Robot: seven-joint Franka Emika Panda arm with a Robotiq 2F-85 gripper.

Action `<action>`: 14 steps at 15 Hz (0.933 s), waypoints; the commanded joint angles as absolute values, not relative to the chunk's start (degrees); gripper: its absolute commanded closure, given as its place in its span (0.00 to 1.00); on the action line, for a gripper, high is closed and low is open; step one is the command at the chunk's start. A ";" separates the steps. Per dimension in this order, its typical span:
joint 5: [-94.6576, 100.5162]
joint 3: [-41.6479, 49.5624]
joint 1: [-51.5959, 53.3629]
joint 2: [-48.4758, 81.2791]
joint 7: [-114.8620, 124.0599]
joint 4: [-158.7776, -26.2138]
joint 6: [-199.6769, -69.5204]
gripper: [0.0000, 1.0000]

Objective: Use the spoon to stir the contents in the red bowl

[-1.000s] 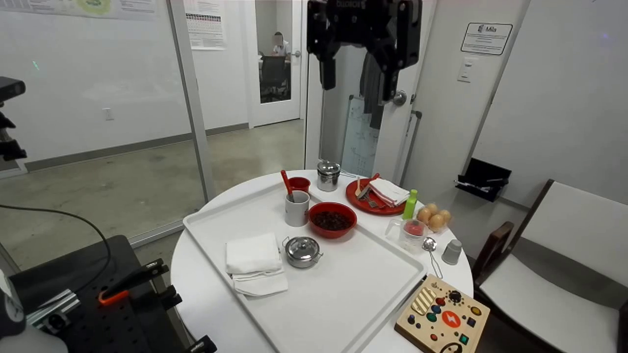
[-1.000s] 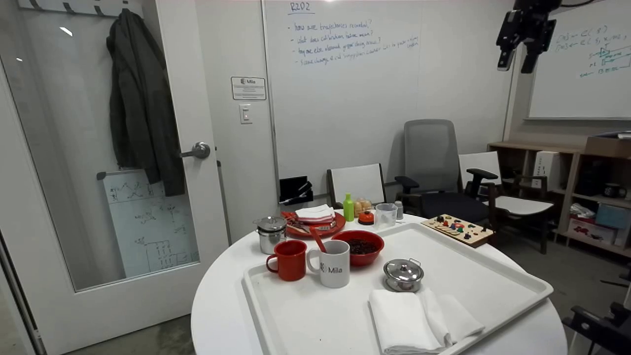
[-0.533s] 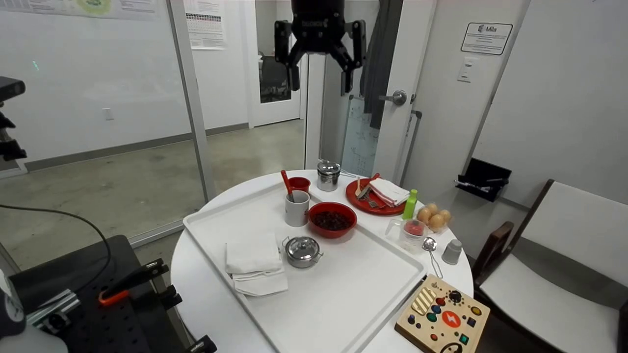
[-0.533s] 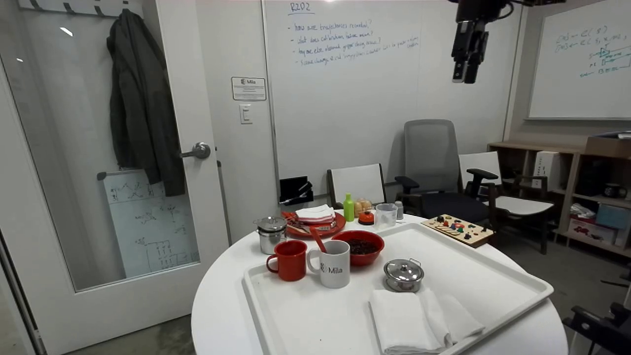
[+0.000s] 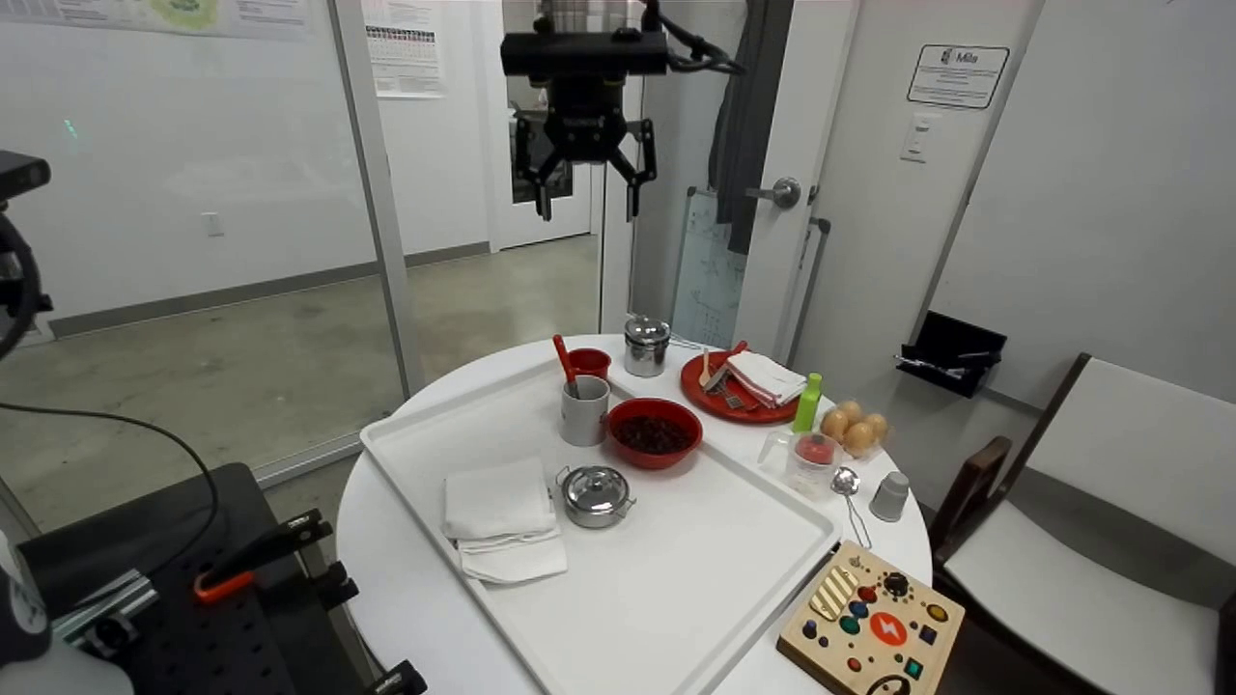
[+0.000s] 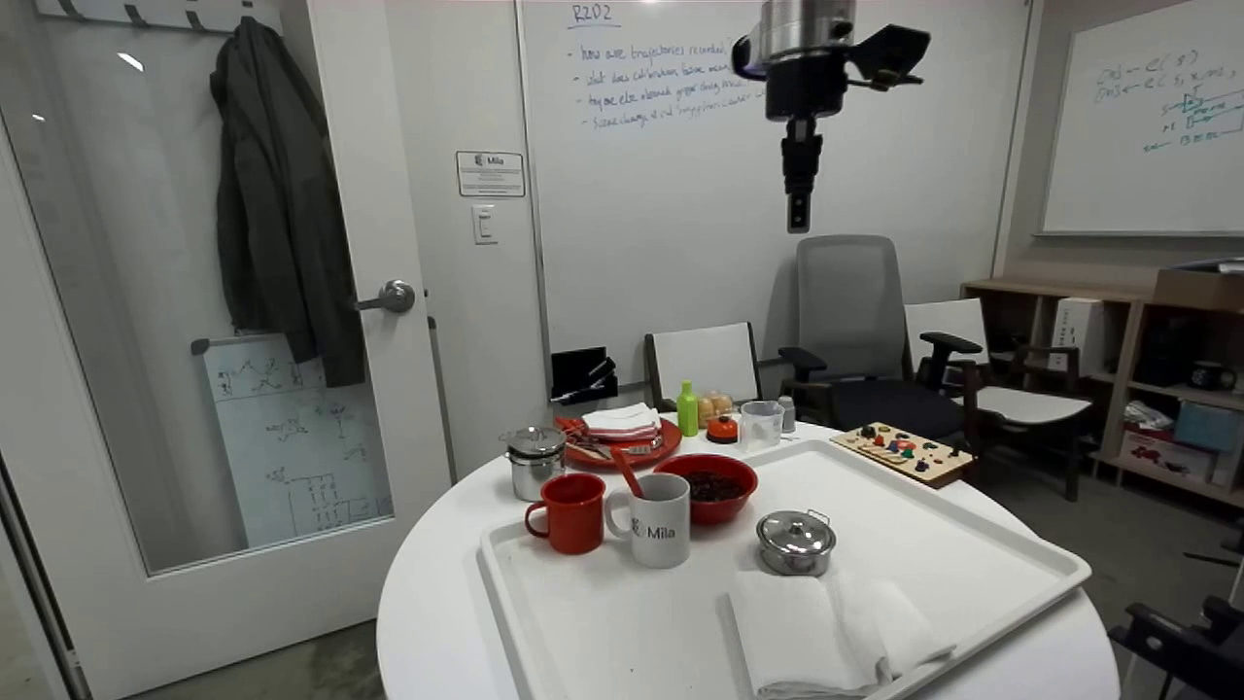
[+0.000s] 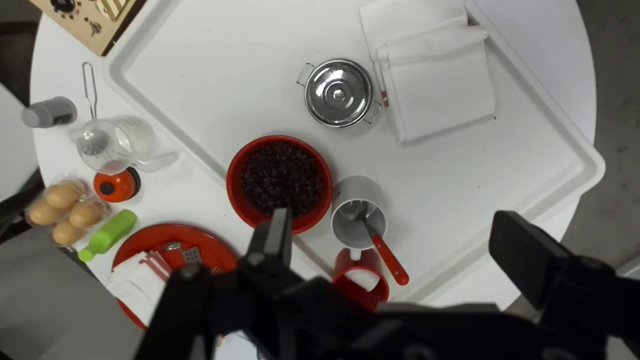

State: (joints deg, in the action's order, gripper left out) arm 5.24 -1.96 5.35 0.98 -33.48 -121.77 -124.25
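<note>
A red-handled spoon [image 7: 390, 260] leans in the white mug [image 7: 360, 200], its handle sticking out over the rim and its metal end inside. Against the mug's side, or very close to it, sits the red bowl [image 7: 236, 185], filled with dark, grainy contents [image 7: 282, 175]. Both exterior views show the spoon [image 5: 565, 359] upright at a slant and the red bowl [image 6: 721, 511] on the tray. My gripper [image 5: 588, 208] hangs high above the table, pointing down. Its fingers [image 7: 281, 235] stand wide apart with nothing held between them; in an exterior view the gripper [image 6: 798, 219] appears edge-on.
The white tray [image 5: 666, 598] carries a lidded steel pot [image 5: 596, 494] and folded white cloths [image 5: 502, 512]. A red mug [image 6: 573, 515] stands beside the white mug. Around the tray are a red plate [image 5: 700, 391], green bottle [image 5: 807, 403], eggs [image 5: 855, 430] and a wooden button board [image 5: 869, 618].
My open gripper has moved left and lower in both exterior views, and has turned so that it now looks edge-on in one of them. The things on the table have stayed put.
</note>
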 commanded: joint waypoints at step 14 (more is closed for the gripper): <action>14.72 -5.42 5.94 14.30 -37.37 -110.71 -123.61 0.00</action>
